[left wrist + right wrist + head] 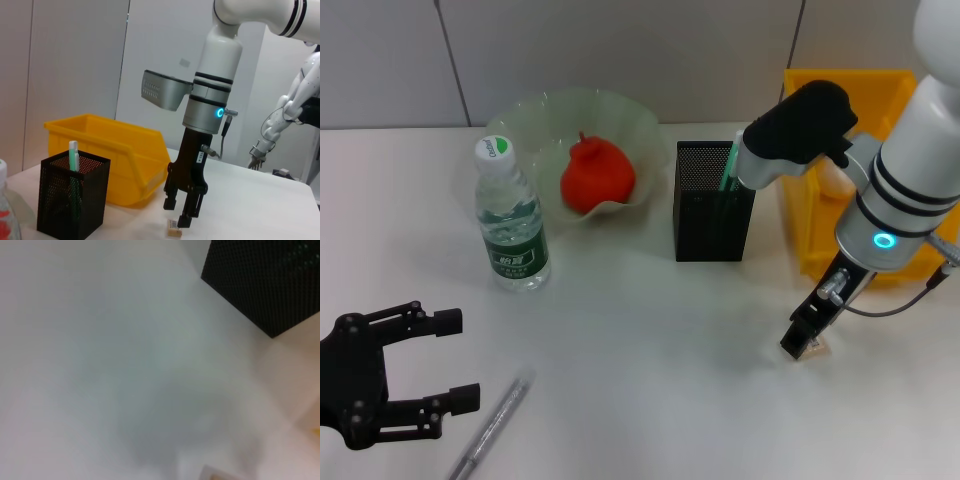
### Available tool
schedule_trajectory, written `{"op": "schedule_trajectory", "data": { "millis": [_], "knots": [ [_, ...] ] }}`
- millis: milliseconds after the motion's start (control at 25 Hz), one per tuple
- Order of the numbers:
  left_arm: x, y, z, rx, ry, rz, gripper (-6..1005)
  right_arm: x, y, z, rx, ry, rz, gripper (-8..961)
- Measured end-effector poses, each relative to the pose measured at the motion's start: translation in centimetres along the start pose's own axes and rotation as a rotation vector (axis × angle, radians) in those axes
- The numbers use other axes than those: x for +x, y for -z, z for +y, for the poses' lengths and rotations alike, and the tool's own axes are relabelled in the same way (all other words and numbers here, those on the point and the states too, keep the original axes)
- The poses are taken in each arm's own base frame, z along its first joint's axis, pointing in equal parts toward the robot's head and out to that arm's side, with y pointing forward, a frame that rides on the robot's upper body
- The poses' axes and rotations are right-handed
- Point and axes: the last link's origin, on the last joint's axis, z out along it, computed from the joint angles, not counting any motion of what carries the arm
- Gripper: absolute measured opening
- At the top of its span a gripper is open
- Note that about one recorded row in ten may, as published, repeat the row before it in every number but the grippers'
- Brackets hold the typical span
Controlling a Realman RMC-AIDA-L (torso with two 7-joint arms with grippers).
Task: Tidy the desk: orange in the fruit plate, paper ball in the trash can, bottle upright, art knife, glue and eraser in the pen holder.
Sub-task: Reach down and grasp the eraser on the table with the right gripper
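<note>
Reaching down to the white surface (650, 340) right of the pen holder (713, 203), the right gripper (807, 340) has its jaws open, their tips still just above the small eraser (174, 230) lying there, with no grip shown. A green-capped stick (730, 165) stands in the holder. Behind the arm sits a yellow bin (810, 210). The orange (596, 176) rests in the plate (535, 125), and the bottle (510, 222) stands upright just beside it. Near the front left, the left gripper (457, 360) hovers with jaws open, a knife (490, 425) lying just beside it.
</note>
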Motion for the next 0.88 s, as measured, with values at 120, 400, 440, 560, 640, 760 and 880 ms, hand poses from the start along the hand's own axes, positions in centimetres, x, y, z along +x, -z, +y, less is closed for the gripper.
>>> {"op": "schedule_trajectory", "data": {
  "millis": [120,400,440,560,640,760,880],
  "knots": [
    [0.0,0.0,0.0,0.000,0.000,0.000,790,0.1,-0.6,0.0,-0.002,-0.001,0.018,652],
    [-0.1,0.0,0.1,0.003,0.003,0.001,787,0.1,-0.9,0.1,0.002,0.004,0.024,651],
    [-0.1,-0.1,0.1,0.003,0.004,0.002,787,0.1,-1.0,0.1,0.002,0.005,0.024,650],
    [-0.2,-0.1,0.1,0.002,0.005,0.003,786,0.1,-1.4,0.2,-0.002,0.005,0.027,649],
    [-0.2,-0.2,0.2,0.001,0.007,0.003,785,0.2,-1.6,0.3,-0.008,0.001,0.032,648],
    [-0.3,-0.3,0.2,-0.001,0.010,0.003,785,0.2,-1.8,0.2,-0.007,-0.001,0.028,647],
    [-0.3,-0.3,0.3,-0.001,0.011,0.002,784,0.1,-1.8,0.2,-0.006,-0.002,0.025,646]
  ]
}}
